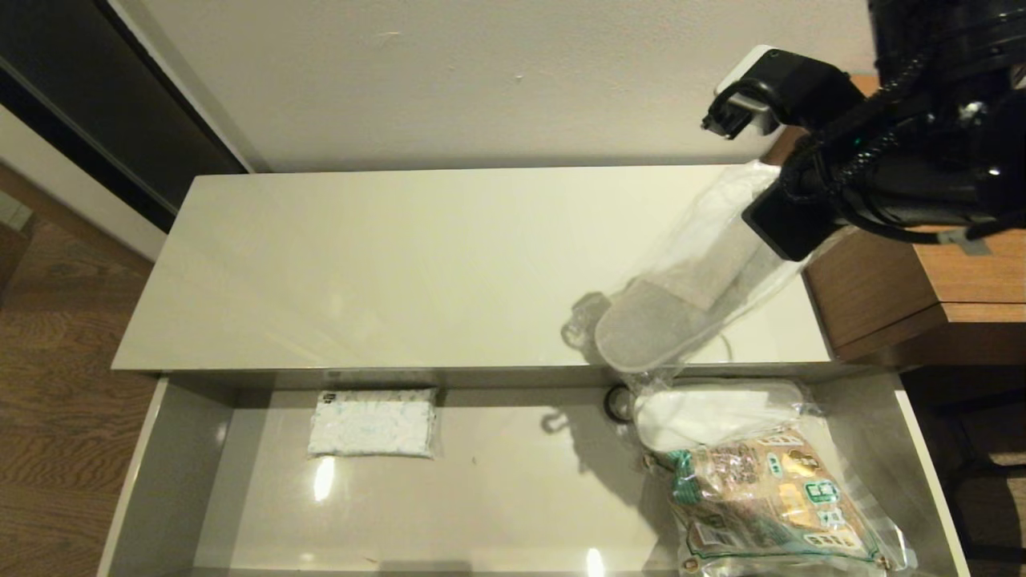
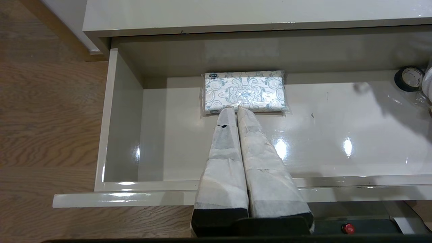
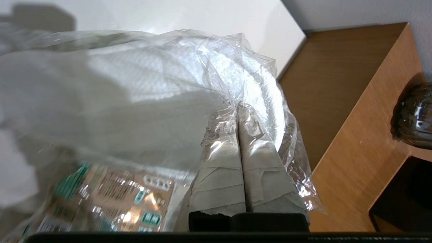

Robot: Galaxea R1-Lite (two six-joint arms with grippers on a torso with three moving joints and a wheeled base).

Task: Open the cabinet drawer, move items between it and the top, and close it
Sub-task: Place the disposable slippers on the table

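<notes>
The cabinet drawer stands pulled out below the cream top. My right gripper is shut on the clear bag of one pair of white slippers. That pair hangs tilted over the right end of the top, with its toe end at the top's front edge. In the right wrist view the held slippers cover the left and middle of the frame. A second bagged pair lies in the drawer's right end. My left gripper is shut and empty, held over the drawer's front edge and pointing at the white packet.
A white patterned packet lies at the drawer's back left. A brown-and-green printed bag lies at the drawer's front right, and a black tape roll sits by the back wall. A taller brown wood unit stands at the right.
</notes>
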